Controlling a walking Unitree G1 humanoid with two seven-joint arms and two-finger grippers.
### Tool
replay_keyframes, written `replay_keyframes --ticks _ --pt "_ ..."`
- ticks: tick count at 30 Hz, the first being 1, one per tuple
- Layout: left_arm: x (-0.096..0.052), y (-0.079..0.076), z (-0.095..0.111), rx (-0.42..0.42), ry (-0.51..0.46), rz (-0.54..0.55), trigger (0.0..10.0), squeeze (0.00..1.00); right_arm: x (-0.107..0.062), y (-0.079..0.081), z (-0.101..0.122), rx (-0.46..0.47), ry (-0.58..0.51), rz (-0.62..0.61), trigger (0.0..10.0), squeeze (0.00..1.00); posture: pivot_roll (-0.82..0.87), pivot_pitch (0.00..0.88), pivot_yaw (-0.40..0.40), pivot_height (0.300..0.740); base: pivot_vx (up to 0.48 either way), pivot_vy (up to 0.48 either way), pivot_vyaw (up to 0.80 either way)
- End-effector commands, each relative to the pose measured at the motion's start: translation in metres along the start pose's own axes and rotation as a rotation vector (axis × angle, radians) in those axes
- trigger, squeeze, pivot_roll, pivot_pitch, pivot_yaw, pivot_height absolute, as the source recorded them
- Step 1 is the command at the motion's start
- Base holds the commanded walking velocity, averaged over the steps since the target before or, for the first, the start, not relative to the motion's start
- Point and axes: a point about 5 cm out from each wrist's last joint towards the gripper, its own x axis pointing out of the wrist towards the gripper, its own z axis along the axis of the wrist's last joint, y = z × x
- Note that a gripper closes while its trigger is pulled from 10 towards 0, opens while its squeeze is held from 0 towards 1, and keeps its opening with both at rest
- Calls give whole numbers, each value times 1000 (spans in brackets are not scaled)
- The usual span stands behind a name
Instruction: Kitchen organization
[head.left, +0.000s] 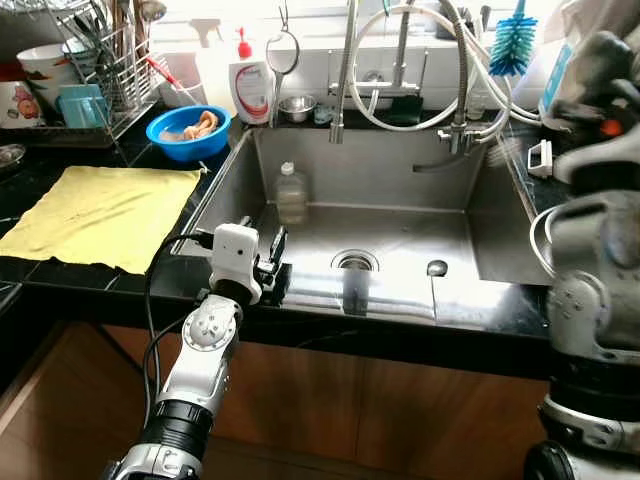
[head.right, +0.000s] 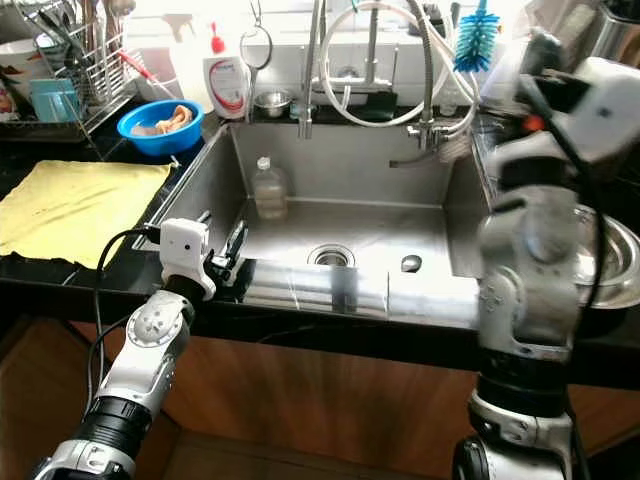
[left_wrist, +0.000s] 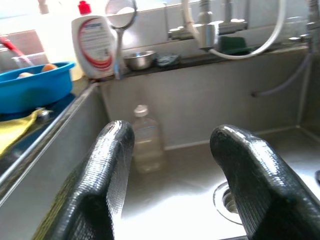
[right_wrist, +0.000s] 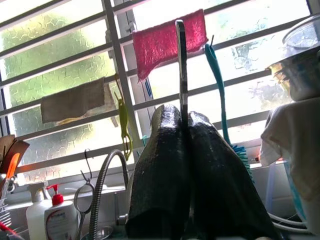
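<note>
Sink (head.left: 480, 225) rim: left gripper (head.left: 268, 262) jaws apart; right gripper (right_wrist: 184, 150) raised, clamping utensil (right_wrist: 181, 70)

1. Your right gripper (right_wrist: 186, 125) points up toward the window, its two black fingers (right_wrist: 160, 175) pressed together on a thin metal handle (right_wrist: 181, 65) that stands upright between them.
2. Behind it you see window bars (right_wrist: 112, 55) with a red cloth (right_wrist: 167, 42) and a brown cloth (right_wrist: 75, 102) hanging from them.
3. A teal brush (right_wrist: 220, 90) rises just beside the fingers.
4. Low down stand a soap bottle (right_wrist: 57, 220) and a curved faucet hose (right_wrist: 102, 185).
</note>
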Motion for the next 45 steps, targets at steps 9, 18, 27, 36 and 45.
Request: replay_keyframes --ticks 9,18,27,36,45 --pt "1 2 1 12 -4 5 10000 0 -3 12 -70 -56 291 216 10000 0 -47 0 41 740 0 0 0" --pt "0 1 0 9 -6 3 10000 0 -19 -8 -114 -71 468 181 10000 0 -42 0 34 740 0 0 0" --pt "-2 2 -1 9 0 5 10000 0 -44 -22 -142 -93 576 142 10000 0 -41 0 33 740 0 0 0" --pt "-3 1 -1 7 4 6 10000 0 -54 -24 -151 -106 618 122 10000 0 -37 0 35 740 0 0 0" --pt "-2 3 -1 10 6 7 10000 0 -54 -25 -153 -102 606 113 10000 196 -37 0 40 740 0 0 0"
